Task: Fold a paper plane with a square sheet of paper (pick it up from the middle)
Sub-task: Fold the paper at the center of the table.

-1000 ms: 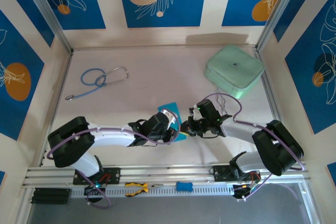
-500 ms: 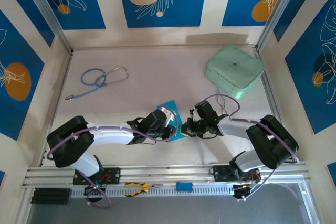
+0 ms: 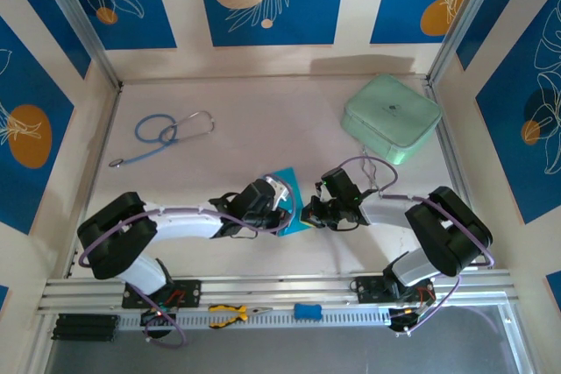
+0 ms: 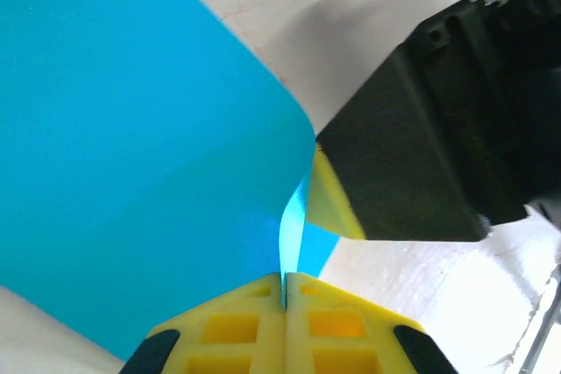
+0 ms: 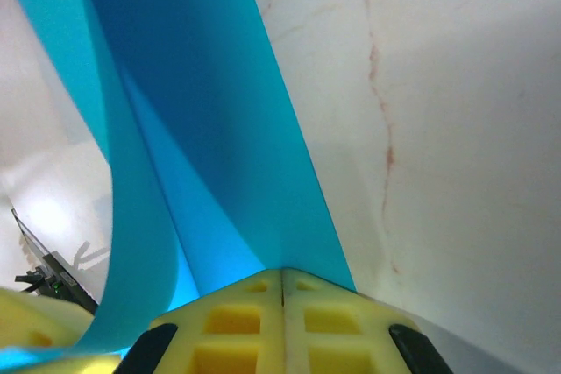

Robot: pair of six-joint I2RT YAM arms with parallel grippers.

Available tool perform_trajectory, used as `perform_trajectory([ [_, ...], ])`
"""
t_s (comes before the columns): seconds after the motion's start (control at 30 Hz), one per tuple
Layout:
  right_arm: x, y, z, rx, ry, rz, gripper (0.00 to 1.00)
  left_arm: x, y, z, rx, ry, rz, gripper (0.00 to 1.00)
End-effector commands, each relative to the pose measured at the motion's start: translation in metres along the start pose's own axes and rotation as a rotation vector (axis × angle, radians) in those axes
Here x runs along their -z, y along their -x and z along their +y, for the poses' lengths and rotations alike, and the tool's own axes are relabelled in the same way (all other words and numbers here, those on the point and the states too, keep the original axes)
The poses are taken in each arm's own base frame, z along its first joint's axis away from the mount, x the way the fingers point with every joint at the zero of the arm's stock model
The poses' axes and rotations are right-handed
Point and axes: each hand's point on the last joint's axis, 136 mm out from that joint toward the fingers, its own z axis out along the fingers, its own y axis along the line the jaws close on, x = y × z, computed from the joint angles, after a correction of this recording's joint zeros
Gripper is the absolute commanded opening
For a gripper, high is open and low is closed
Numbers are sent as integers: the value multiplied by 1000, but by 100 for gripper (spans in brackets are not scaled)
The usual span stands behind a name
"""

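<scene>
Left gripper (image 4: 285,285): closed tight, pinching the paper (image 4: 131,155) at its edge.
Right gripper (image 5: 282,279): closed tight, pressing the paper down on the table, just beside the other gripper.

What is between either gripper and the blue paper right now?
Nothing visible. The left gripper is shut directly on the square sheet of paper and the right gripper's closed tips press directly on it, close beside each other.

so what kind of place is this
Probably a robot test booth: a small table boxed in by blue patterned panels, two arms bolted to a metal rail, and odd props like a stethoscope and green case.
</scene>
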Motion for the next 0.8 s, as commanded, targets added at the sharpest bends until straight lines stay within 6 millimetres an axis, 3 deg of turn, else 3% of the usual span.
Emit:
perform_trajectory([
  [0.0,-3,-8,-23,-31,-97,22,3,-1,-2,10,-35,40,58,2],
  [0.77,-2,-13,-20,-41,-101,38,3,-3,6,41,-97,211,107,8],
])
